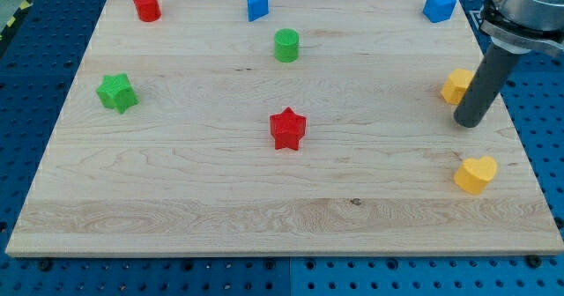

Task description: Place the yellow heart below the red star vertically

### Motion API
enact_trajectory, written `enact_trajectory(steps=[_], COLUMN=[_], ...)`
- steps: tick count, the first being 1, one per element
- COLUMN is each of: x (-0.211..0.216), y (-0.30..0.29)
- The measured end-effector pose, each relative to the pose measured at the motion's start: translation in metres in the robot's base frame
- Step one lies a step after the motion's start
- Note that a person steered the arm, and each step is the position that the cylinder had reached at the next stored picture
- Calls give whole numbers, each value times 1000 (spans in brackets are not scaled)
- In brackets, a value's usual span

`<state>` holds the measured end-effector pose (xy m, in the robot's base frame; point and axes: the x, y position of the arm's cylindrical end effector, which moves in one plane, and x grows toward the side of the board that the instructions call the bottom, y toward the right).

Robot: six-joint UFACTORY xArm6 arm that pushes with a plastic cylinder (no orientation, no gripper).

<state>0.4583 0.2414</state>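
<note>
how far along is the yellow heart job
Nothing looks done: the yellow heart sits near the view's right edge, far right of the red star. In hand: my tip rests above the heart, beside another yellow block, not touching the heart. Left: pushing the heart leftward until it lies below the star.

Near the wooden board's (176,199) right edge, yellow heart block (475,173); well left, near centre, red star block (287,128); above heart, my tip (468,122).

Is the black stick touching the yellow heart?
Apart. The camera view shows bare wood between my tip and the yellow heart, which lies below it toward the view's bottom.
</note>
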Motion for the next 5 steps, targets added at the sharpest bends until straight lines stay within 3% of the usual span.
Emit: enact_trajectory(steps=[5], x=[17], y=[21])
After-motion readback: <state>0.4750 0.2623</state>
